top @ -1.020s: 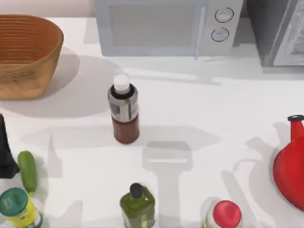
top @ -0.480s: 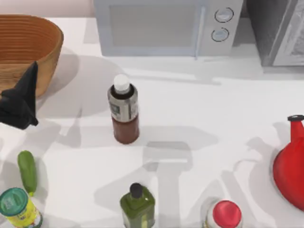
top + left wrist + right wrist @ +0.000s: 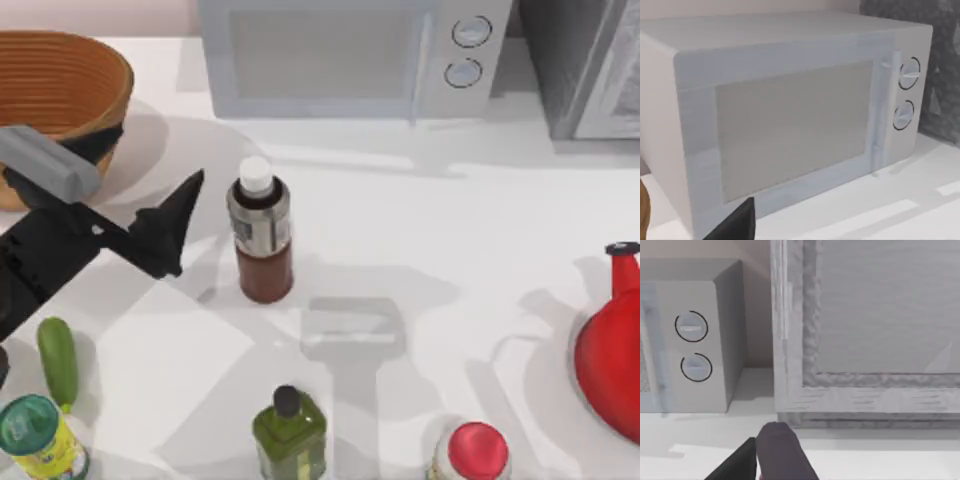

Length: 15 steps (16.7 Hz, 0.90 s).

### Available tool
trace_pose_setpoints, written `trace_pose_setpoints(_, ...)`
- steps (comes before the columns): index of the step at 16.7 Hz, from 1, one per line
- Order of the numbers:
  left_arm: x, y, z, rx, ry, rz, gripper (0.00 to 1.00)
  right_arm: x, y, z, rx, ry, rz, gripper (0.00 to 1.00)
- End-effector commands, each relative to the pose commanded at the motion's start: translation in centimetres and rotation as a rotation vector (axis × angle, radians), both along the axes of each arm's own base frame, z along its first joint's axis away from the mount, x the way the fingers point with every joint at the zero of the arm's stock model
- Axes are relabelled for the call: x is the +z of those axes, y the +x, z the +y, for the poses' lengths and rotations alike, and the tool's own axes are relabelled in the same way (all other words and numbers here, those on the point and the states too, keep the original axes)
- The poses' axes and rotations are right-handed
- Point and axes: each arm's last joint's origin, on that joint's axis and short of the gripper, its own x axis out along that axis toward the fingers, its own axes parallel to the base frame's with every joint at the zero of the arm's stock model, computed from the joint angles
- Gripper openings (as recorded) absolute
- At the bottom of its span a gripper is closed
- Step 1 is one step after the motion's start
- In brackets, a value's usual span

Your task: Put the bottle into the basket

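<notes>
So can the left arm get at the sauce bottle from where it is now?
Probably yes. In the top view the left gripper sits just left of the bottle, on bare table, with nothing between them; the olive-green bottle stands well clear.

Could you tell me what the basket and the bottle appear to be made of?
The basket looks like woven wicker, tan-orange and matte, judging by its ribbed, coiled sides. The bottle seems clear plastic or glass, since reddish-brown sauce shows through below a silver-grey label; its white cap looks like smooth plastic.
</notes>
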Motion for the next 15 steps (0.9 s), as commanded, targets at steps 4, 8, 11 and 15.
trace_pose_setpoints(4,-4.1,-1.2,-2.5,-0.117,0.065,0.032,1.0,0.0,0.0,0.0,0.0,0.0,0.0,1.0)
trace_pose_setpoints(8,-5.4,-2.2,-3.2,-0.157,0.088,0.07,1.0,0.0,0.0,0.0,0.0,0.0,0.0,1.0)
trace_pose_setpoints(11,-5.4,-2.1,-3.1,-0.152,0.086,0.069,1.0,0.0,0.0,0.0,0.0,0.0,0.0,1.0)
trace_pose_setpoints(15,-5.0,-1.3,-3.3,-0.154,0.085,0.068,1.0,0.0,0.0,0.0,0.0,0.0,0.0,1.0)
